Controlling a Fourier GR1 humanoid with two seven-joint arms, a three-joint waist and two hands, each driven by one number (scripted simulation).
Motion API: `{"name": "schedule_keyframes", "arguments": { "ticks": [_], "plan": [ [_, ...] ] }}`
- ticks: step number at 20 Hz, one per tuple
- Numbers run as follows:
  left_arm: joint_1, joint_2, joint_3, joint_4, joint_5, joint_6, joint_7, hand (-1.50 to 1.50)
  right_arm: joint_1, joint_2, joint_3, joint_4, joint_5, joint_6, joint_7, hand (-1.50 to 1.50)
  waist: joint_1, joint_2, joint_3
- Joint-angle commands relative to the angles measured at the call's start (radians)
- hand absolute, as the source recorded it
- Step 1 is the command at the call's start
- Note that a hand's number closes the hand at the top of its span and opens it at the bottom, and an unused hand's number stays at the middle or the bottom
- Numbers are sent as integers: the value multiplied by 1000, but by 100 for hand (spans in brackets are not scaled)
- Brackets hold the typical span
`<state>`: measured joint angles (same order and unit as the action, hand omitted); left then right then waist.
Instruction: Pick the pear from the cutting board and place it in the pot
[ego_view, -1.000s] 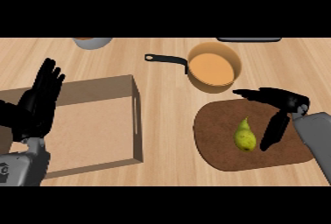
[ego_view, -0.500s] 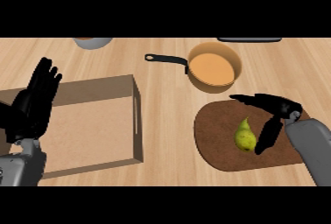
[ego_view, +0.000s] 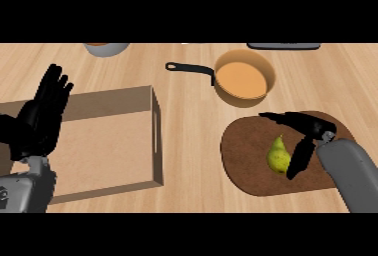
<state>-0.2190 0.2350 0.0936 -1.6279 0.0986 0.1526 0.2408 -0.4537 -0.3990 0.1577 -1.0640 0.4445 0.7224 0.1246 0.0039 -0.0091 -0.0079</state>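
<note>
Yellow-green pear (ego_view: 277, 155), 1 only, lies on the 1 brown cutting board (ego_view: 242, 161), between the right hand's (ego_view: 315, 129) wide-spread fingers (ego_view: 282, 118): some above it, another just to its right, nothing held. 1 orange pot (ego_view: 242, 80) w/ black handle sits beyond those fingertips, apart from the board. Left hand (ego_view: 37, 122) rests open, fingers up, at the view's left beside 1 wooden tray (ego_view: 103, 147); 1 grey bowl (ego_view: 107, 48) lies well beyond its fingertips.

R robot hand (ego_view: 311, 125) moved in closer, now beside pear (ego_view: 277, 156).
</note>
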Motion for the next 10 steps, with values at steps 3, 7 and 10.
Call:
{"name": "schedule_keyframes", "arguments": {
  "ticks": [3,7,10],
  "plan": [
    [-3,-30,-11,-6,-14,11,-5,0,17,-1,87,18,112,-35,-166,150,3,11,8],
    [35,1,35,12,11,-36,-56,0,42,18,74,31,134,-81,-201,150,2,10,8],
    [-33,-13,25,89,-7,-22,-55,0,51,-8,68,33,133,-60,-242,150,-5,12,8]
  ]
}}
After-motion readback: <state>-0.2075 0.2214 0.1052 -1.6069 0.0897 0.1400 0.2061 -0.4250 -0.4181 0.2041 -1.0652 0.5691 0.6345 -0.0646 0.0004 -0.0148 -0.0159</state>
